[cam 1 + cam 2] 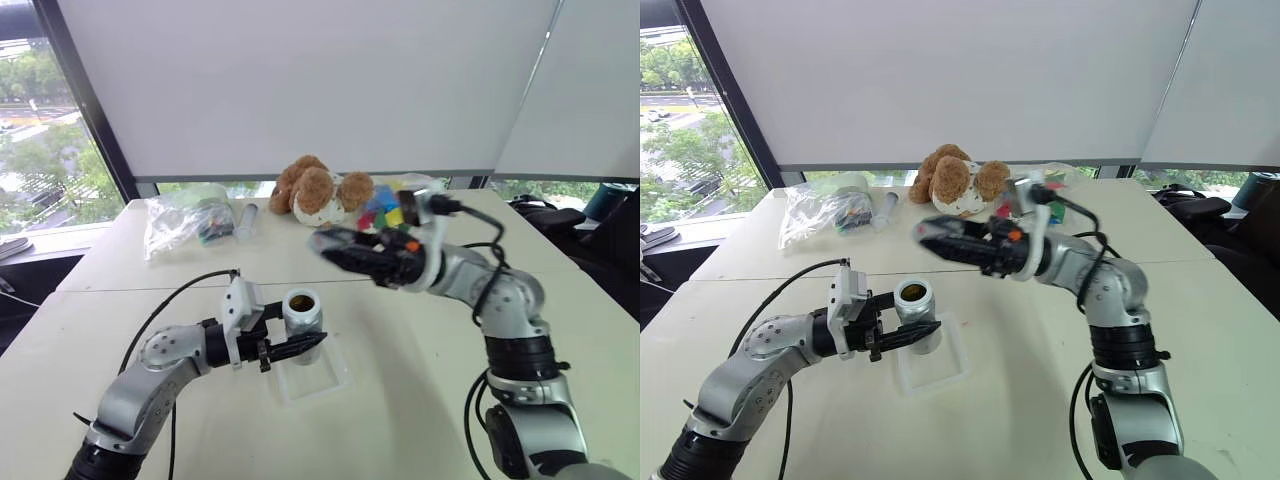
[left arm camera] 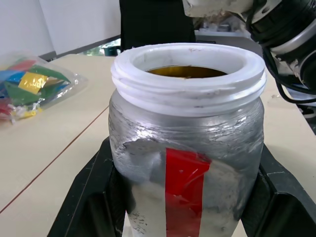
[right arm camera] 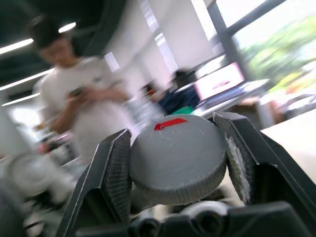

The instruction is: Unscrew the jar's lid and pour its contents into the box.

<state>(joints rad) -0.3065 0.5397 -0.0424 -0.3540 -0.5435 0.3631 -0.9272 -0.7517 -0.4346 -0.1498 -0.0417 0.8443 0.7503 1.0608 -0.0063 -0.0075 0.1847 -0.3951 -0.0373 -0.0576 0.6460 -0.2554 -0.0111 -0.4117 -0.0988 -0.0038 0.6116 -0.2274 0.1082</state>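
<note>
Our left gripper [image 1: 300, 348] has its two black fingers [image 2: 91, 197] pinching the jar [image 1: 302, 318], one finger on each side of it. The jar stands upright between them. It is silvery grey with a red and white label on its side. Its top is open, and the white threaded rim shows all the way around. Deep inside the jar we see something brown, but we cannot make out single bits.

The jar sits over the box [image 1: 335, 377], a clear flat tray that lies on the tabletop [image 1: 400, 350] right under the left fingers. We cannot tell if the jar's bottom touches the tray.

Our right gripper [image 1: 325, 243] is up in the air, above the jar and off to the right of it, well apart from the left fingers. Its fingers [image 3: 116, 173] are pinching the lid [image 3: 177, 159], a round grey cap with a small red mark near its edge. The lid fills the gap between the two fingers.

Far behind both sets of fingers, a brown teddy bear [image 1: 315, 190] and some clear plastic bags [image 1: 185, 220] lie on the tabletop. Beyond the right fingers stands a person [image 3: 79, 94] in a white shirt.
</note>
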